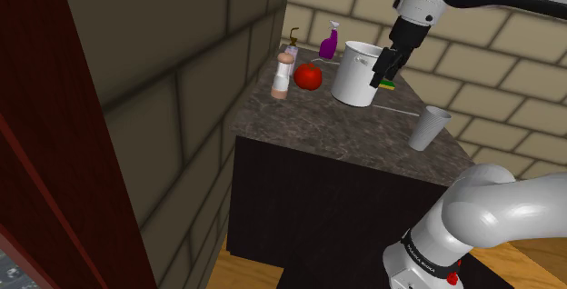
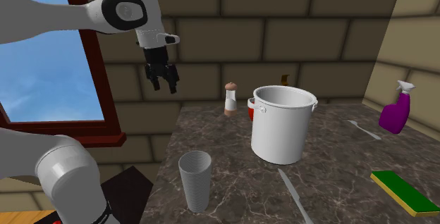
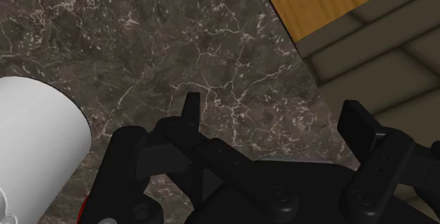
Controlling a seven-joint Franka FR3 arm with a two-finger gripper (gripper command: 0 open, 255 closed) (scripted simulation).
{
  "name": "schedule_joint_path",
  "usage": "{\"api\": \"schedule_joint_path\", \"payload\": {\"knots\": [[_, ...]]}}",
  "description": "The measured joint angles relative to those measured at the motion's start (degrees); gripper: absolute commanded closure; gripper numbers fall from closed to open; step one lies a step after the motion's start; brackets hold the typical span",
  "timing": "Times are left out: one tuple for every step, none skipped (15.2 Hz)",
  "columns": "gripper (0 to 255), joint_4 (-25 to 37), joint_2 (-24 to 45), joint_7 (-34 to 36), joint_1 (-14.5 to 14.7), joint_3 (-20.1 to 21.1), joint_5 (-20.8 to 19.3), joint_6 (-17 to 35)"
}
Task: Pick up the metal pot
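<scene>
Pot (image 2: 282,127) outside spread jaws, not btw them.

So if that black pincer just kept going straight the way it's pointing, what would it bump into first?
Most likely the bare dark marbled countertop, near its edge. The open pincer looks down at it; the white pot sits off to one side, outside that line.

Dark marble counter (image 2: 338,166) bearing a ribbed cup (image 2: 195,181), knife (image 2: 295,196), green-and-yellow sponge (image 2: 404,191), purple spray bottle (image 2: 395,110), shaker (image 2: 230,98) and red fruit (image 1: 308,75).
</scene>
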Motion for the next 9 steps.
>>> {"api": "schedule_joint_path", "payload": {"knots": [[0, 0.0, 0.0, 0.0, 0.0, 0.0, 0.0, 0.0], [0, 0.3, 0.7, -0.3, -0.1, -0.4, -0.2, 0.4], [0, 1.2, 1.9, -1.0, -0.3, -1.1, -0.5, 0.7], [0, 2.5, 3.6, -1.8, -0.5, -1.8, -0.8, 1.2], [0, 3.9, 5.7, -2.7, -0.7, -2.8, -1.1, 1.9], [0, 5.1, 7.3, -3.5, -0.9, -3.5, -1.4, 2.3], [0, 6.4, 9.1, -4.3, -1.1, -4.3, -1.6, 2.8], [0, 8.1, 10.9, -5.1, -1.2, -5.1, -1.7, 3.0], [0, 9.7, 12.5, -6.2, -1.4, -6.0, -1.9, 3.0]]}}
